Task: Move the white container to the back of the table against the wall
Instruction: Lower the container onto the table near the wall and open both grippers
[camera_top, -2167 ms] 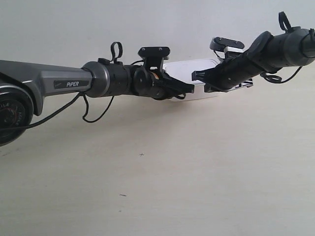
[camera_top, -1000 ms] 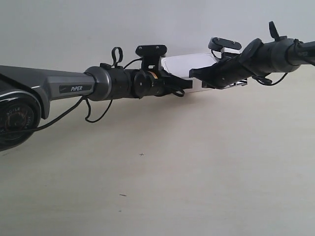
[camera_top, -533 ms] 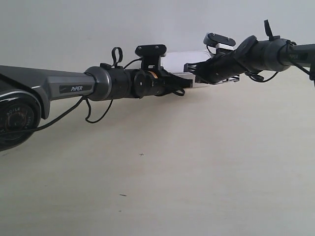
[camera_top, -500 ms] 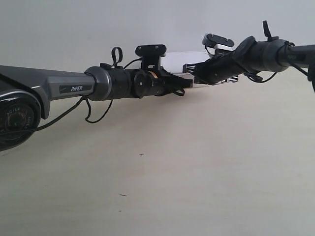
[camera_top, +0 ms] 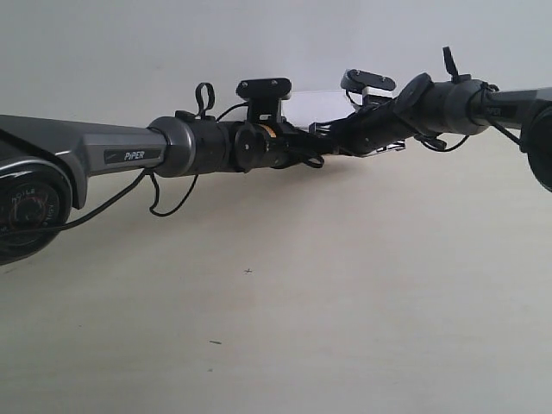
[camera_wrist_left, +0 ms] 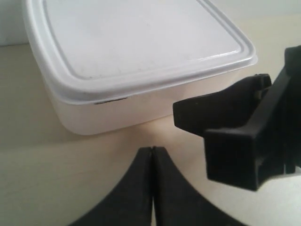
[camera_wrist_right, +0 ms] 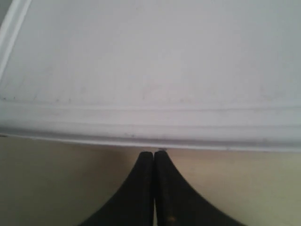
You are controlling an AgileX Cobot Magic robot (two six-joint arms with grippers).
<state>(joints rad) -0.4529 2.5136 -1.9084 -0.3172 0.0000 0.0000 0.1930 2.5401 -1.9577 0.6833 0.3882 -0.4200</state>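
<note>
The box [camera_wrist_left: 136,61] has slid back to about the wall [camera_top: 129,52] — right fingers [camera_wrist_right: 146,188], pressed together, touch its rim; left fingers [camera_wrist_left: 141,193], also closed, sit just short. Nearly done.

— How much of the box [camera_top: 319,103] shows in the exterior view?
— One white strip. The arm at the exterior view's left [camera_top: 129,151] and the arm at the exterior view's right [camera_top: 448,103] hide the rest; contact with the wall [camera_top: 259,43] can't be told.
— Wrist views?
— The picture edges cut the box off.
</note>
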